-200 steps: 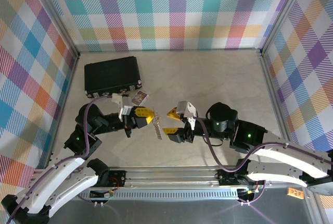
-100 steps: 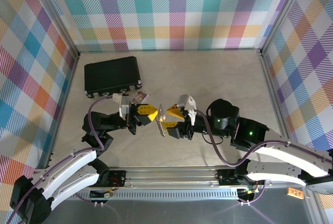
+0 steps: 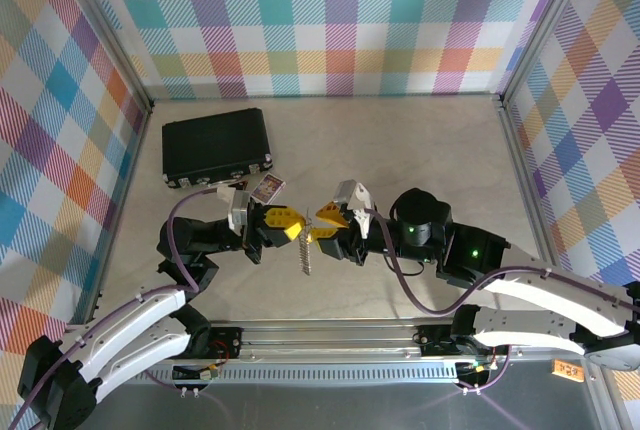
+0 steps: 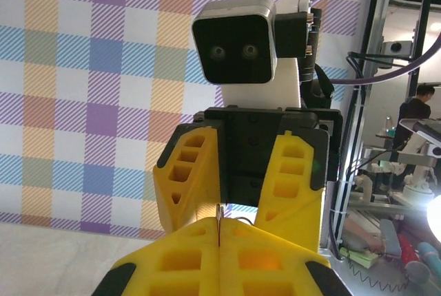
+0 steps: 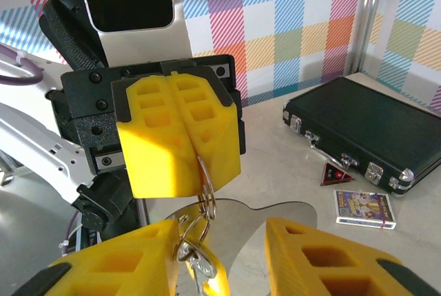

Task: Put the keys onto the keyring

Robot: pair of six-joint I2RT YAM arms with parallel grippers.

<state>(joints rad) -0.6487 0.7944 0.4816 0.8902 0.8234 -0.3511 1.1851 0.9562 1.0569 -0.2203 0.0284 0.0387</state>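
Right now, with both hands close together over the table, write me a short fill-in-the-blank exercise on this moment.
1. The left hand is ____ on the keyring, which hangs from its yellow fingers.
2. The right hand faces it with jaws ____, one finger on each side of the hanging keyring.
3. The closed case at the far left of the table is ____ in colour.

Missing words: shut; open; black.
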